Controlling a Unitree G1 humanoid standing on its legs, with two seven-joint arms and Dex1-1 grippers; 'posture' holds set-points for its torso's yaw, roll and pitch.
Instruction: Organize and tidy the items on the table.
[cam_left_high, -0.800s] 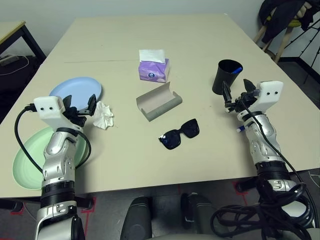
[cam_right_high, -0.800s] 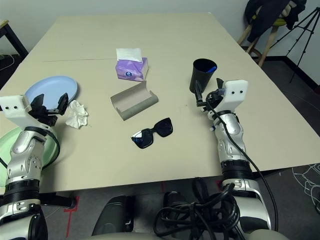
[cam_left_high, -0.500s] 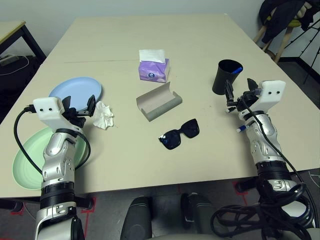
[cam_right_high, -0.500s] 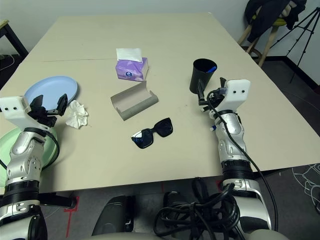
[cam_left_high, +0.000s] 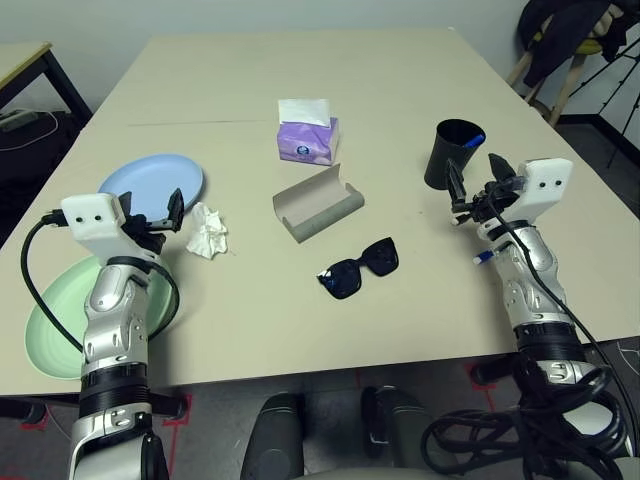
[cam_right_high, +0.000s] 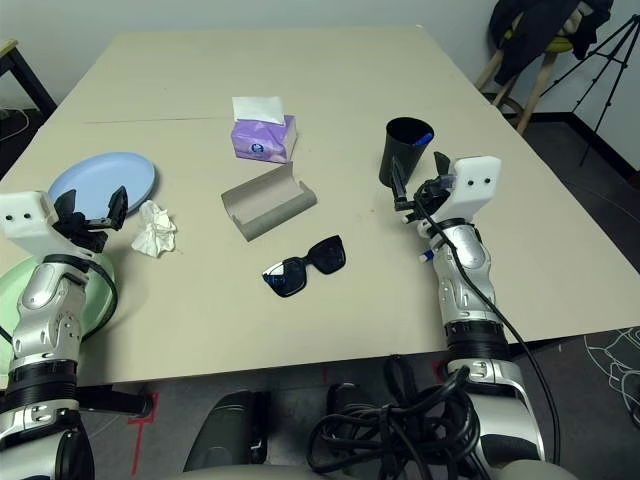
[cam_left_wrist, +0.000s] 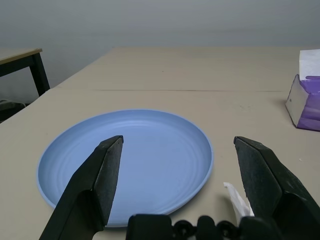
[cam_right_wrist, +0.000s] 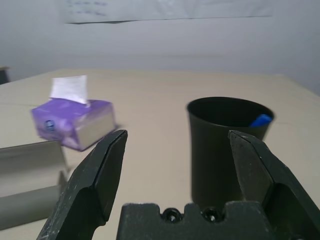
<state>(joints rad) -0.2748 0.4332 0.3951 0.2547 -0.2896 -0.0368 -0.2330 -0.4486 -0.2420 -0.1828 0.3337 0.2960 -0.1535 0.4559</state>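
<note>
On the beige table (cam_left_high: 240, 90), a pale blue plate (cam_left_high: 150, 180) lies at the left, with a pale green plate (cam_left_high: 55, 315) nearer the front edge under my left forearm. Crumpled white tissue (cam_left_high: 208, 230) sits beside the blue plate. My left gripper (cam_left_high: 155, 213) hovers open just before the blue plate (cam_left_wrist: 125, 160), holding nothing. A grey glasses case (cam_left_high: 318, 203) lies open mid-table, with black sunglasses (cam_left_high: 358, 268) in front of it. My right gripper (cam_left_high: 476, 175) is open and empty, just in front of the black cup (cam_left_high: 456, 152). The pen (cam_left_high: 481, 257) peeks from under my right forearm.
A purple tissue box (cam_left_high: 307, 140) stands behind the glasses case. Something blue rests inside the cup (cam_right_wrist: 227, 145). A chair draped with dark clothing (cam_left_high: 560, 40) stands past the table's far right corner, and a dark side table (cam_left_high: 30, 70) past its left edge.
My left gripper has turned slightly toward the blue plate, and my right gripper has drifted a little to the right. The items lie where they were.
</note>
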